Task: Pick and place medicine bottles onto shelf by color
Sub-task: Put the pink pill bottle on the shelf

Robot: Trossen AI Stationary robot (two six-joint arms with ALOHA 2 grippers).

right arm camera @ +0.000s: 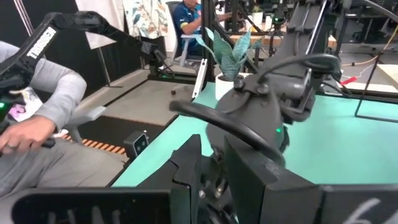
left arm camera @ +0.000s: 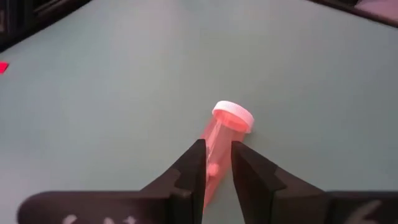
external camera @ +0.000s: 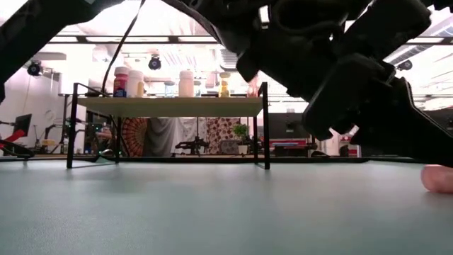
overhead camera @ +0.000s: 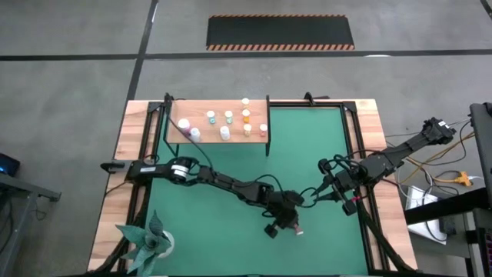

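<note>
1. The left gripper is just above a pink bottle lying on the green mat.
2. The right gripper waits nearby, fingers close together, holding nothing.
3. Other bottles stand on the shelf.

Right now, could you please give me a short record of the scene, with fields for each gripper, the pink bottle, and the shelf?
left gripper: low over the green mat, fingers just above a pink bottle
pink bottle: lying on its side on the mat, white cap pointing away from the gripper
right gripper: waiting above the mat's right part, nothing visibly held
shelf: at the table's far edge, several bottles standing on it
</note>
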